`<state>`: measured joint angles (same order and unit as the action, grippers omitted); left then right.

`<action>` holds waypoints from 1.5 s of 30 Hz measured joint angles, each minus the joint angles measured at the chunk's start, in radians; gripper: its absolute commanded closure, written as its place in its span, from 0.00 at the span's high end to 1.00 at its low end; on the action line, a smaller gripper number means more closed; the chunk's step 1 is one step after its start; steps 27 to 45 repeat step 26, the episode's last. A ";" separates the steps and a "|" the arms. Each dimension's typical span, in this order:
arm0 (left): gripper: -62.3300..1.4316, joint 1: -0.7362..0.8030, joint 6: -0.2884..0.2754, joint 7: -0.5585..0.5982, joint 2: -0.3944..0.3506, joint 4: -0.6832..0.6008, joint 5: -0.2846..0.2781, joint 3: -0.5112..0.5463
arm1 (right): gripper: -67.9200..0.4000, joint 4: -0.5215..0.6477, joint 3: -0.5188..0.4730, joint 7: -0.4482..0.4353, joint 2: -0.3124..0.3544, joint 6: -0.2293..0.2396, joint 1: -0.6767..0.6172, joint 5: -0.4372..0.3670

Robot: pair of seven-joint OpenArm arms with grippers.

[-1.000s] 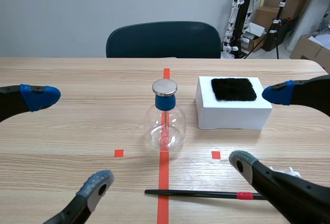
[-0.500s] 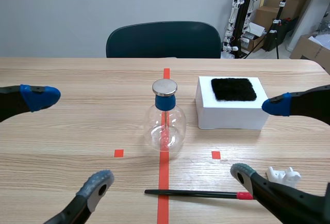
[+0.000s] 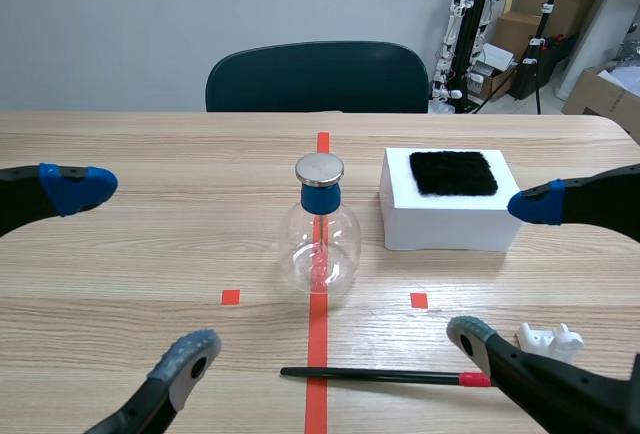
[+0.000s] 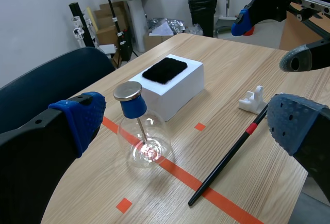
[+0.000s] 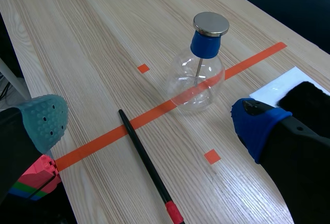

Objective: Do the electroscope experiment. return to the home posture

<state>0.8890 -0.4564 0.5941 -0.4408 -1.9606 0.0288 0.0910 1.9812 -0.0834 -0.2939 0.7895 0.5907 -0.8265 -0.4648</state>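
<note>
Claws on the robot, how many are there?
2. The black left claw is open over the left side of the wooden table; the black right claw is open on the right, near the thin black rod.

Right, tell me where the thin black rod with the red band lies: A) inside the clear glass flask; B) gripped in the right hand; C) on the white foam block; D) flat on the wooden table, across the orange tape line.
D: the thin black rod with the red band lies flat on the wooden table, crossing the tape line.
</note>
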 measured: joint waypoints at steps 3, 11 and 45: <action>1.00 0.000 0.000 0.000 0.000 0.000 0.000 0.000 | 1.00 0.000 0.000 0.000 0.000 0.000 0.000 0.000; 1.00 0.000 0.000 0.000 0.000 0.000 0.000 0.000 | 1.00 0.000 0.000 0.000 0.000 0.000 0.000 0.000; 1.00 0.000 0.000 0.000 0.000 0.000 0.000 0.000 | 1.00 0.000 0.000 -0.043 0.000 0.000 0.000 0.000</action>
